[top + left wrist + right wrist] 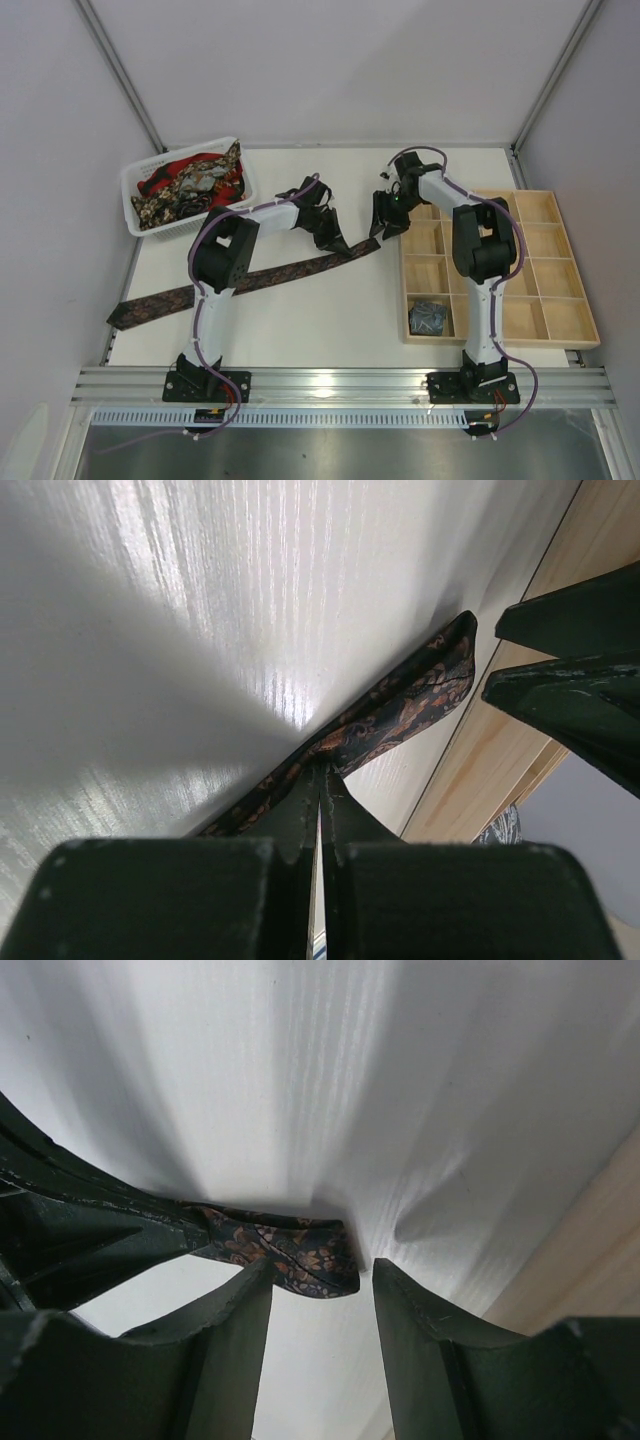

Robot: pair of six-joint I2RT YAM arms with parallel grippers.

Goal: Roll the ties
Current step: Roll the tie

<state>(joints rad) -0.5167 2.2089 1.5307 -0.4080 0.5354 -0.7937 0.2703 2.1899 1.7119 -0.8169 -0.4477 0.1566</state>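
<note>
**Top view.** 1 dark patterned tie [250, 277] lies diagonally on the white table [330, 325]. Its wide end reaches the left table edge and its narrow end lies just beside the wooden tray [572, 322].

**Left gripper** [337, 240]: fingers pressed together, pinching the tie near its narrow end.

**Right gripper** [322, 1278]: fingers spread, with the tie's tip lying at the gap, beside 1 finger [225, 1360].

Both grippers stand close together by the tray's left rim. Bare table stretches in front of the tie. A basket [133, 212] holding other ties [190, 185] sits near the far left corner. 1 grey coil [430, 317] occupies the tray's near-left compartment.
</note>
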